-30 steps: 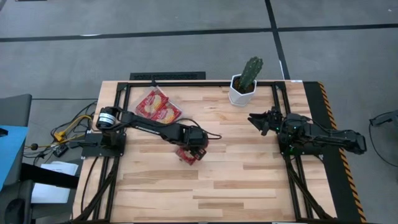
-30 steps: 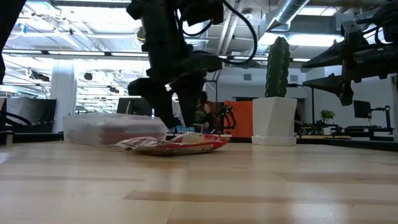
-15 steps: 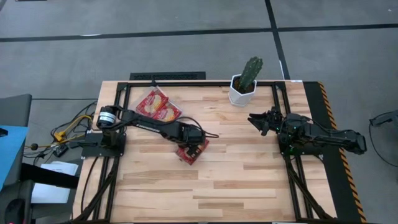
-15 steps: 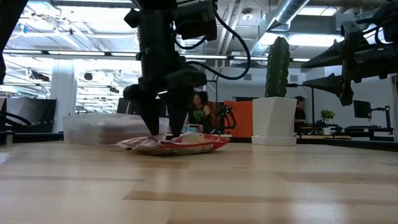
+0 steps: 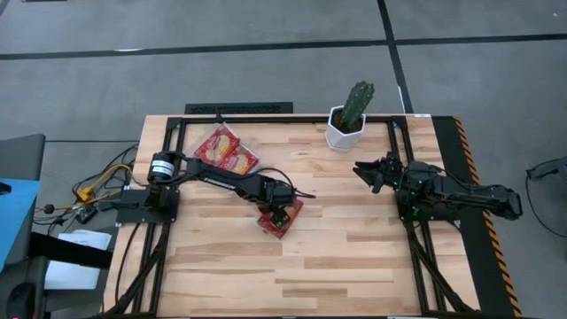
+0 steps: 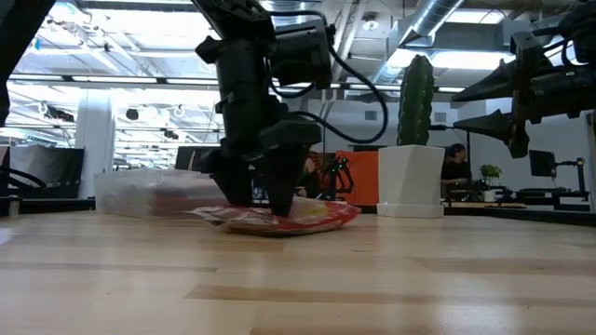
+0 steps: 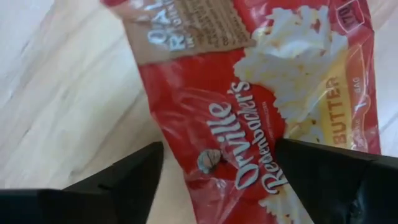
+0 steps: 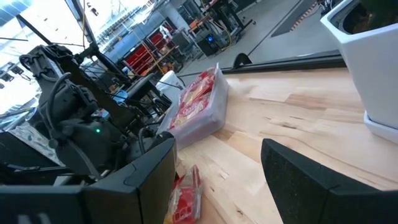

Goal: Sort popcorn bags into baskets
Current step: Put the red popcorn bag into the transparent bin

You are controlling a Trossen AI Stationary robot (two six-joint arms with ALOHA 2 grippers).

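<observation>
Red popcorn bag lies mid-table, now shifted slightly right. The left gripper has come down over it, fingers wide apart astride it. The clear basket at far left holds two bags, partly hidden in the low view. The right gripper waits, open.

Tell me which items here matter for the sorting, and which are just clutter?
Job items:
popcorn bag under the left tool, its fingers open astride it
clear tray holding bags

Not part of it:
potted cactus
right tool, open, waiting beside the cactus
</observation>
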